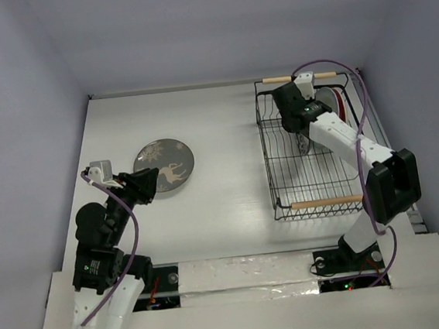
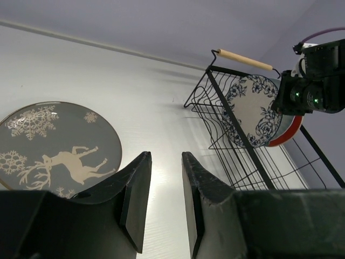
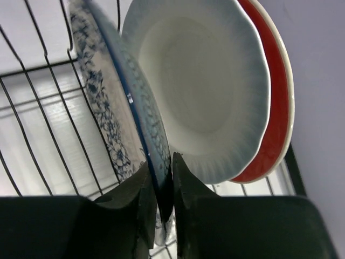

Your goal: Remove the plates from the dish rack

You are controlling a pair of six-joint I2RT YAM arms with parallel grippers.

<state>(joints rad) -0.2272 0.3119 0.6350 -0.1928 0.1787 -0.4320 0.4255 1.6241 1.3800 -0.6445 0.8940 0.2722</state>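
The black wire dish rack [image 1: 314, 172] stands at the right, and three plates stand upright at its far end. My right gripper [image 1: 306, 116] is shut on the top rim of the white plate with blue flowers [image 3: 108, 97], its jaws [image 3: 161, 162] pinching the edge. Behind it stand the plain pale plate [image 3: 205, 81] and the red plate [image 3: 275, 108]. The grey deer plate [image 1: 164, 165] lies flat on the table at the left. My left gripper [image 1: 146, 189] is open and empty just near it, as the left wrist view shows [image 2: 165, 156]. The mint green plate is out of view.
The rack has wooden rod handles at its far end [image 2: 242, 58] and near end [image 1: 326, 201]. White walls close in the table at the back and both sides. The rack's near half holds only bare wires [image 3: 32, 108].
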